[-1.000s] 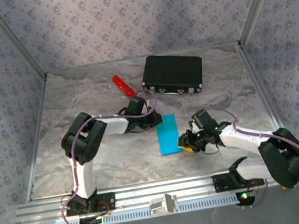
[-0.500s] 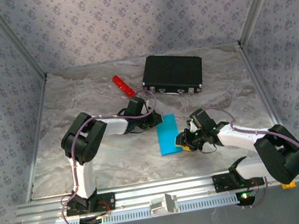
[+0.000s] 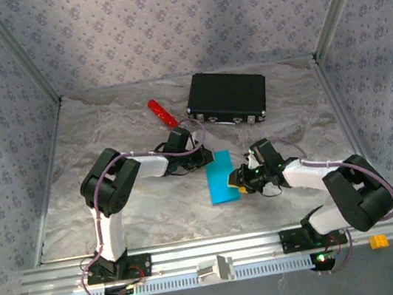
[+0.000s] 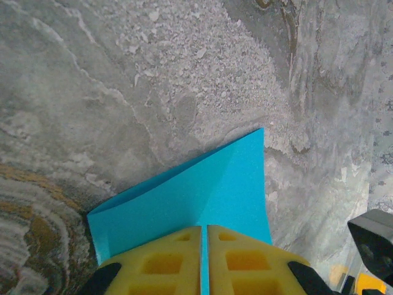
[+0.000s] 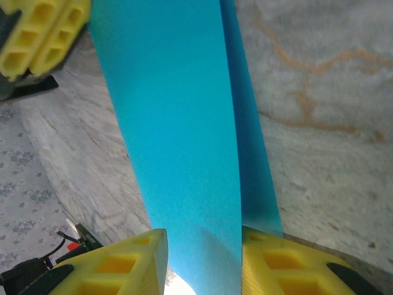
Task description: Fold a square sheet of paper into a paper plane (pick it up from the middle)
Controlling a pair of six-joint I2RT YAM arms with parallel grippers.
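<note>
1. The square sheet of paper (image 3: 221,177) is lying on the table (image 3: 130,203) between the two tools, already doubled over into a narrow strip. It is not yet a dart.
2. The left gripper (image 4: 204,228) is pinching the far end of the strip, its yellow fingers (image 4: 166,261) clamped together with the blue layers caught between them. To my eye it is acting as an anchor, keeping the layers from sliding while the other arm works.
3. The right gripper (image 5: 202,236) is sitting low at the opposite end, fingers (image 5: 116,264) parted, with the paper (image 5: 172,123) running out from between them. I cannot tell whether they are pressing on the sheet. They seem set there to flatten the crease or to catch an edge for the next fold.
4. The strip's long axis is running straight ahead from the right gripper's fingers towards the left gripper (image 5: 37,37). From above, it is running almost straight up and down.
5. In the left wrist view, the paper (image 4: 202,184) is fanning out ahead of the fingers to a sharp corner.
</note>
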